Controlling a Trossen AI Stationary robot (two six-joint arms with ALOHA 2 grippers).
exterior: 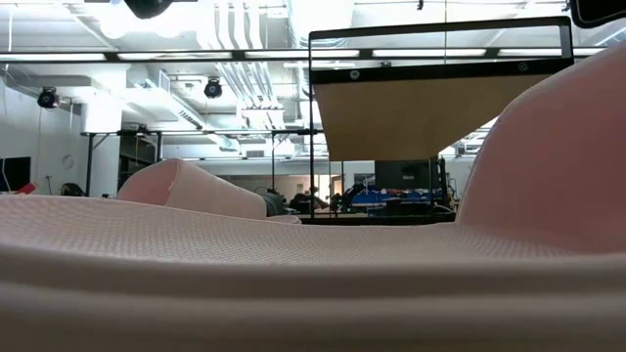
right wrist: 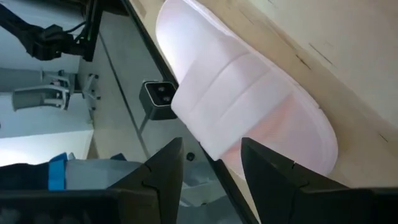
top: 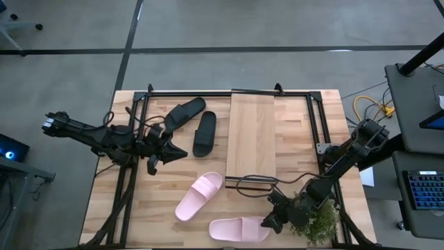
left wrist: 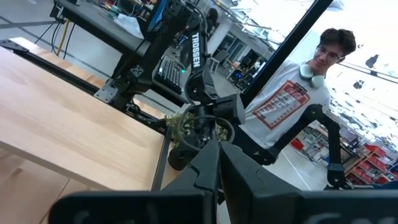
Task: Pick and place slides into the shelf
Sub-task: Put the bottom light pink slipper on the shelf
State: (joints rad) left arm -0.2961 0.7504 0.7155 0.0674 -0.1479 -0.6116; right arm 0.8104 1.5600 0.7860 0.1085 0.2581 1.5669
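Note:
The shelf (top: 251, 133) is a light-wood plank on a black frame at the table's middle; the low view shows its underside (exterior: 430, 112). Two black slides (top: 184, 113) (top: 205, 133) lie left of it. One pink slide (top: 199, 196) lies sole-down nearer the front. Another pink slide (top: 239, 228) (right wrist: 249, 106) lies at the near edge and fills the low view (exterior: 293, 274). My right gripper (top: 270, 222) (right wrist: 211, 144) is open at this slide's right end, with a finger on either side of the strap's edge. My left gripper (top: 173, 150) (left wrist: 219, 168) hovers shut and level, left of the shelf.
A small green plant (top: 318, 221) sits right behind my right gripper at the near right corner. Black frame rails (top: 313, 125) run along the table's sides. A small camera block (right wrist: 158, 99) sits at the near edge. A person (left wrist: 292, 99) stands beyond the table's right side.

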